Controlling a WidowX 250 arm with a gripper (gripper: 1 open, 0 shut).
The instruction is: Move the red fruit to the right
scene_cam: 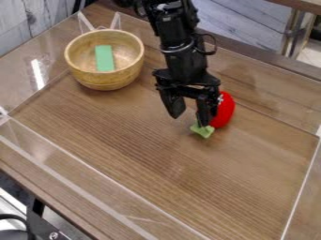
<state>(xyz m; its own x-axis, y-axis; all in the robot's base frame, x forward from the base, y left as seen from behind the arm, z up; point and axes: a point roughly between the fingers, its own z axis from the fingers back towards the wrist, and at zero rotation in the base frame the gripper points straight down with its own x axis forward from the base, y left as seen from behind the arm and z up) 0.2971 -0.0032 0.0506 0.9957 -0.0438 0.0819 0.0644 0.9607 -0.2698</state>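
The red fruit (223, 110) lies on the wooden table, right of centre, its light green leafy cap (202, 131) pointing toward the front. My black gripper (190, 111) hangs just left of and slightly above the fruit, pointing steeply down. Its fingers (175, 105) are spread open with nothing between them. The right finger partly covers the fruit's left side, and I cannot tell whether it touches the fruit.
A wooden bowl (83, 78) holding a flat green block (103, 57) stands at the back left. A clear low wall (150, 208) runs around the table's edges. Bare wood (113, 150) spreads across the front and left.
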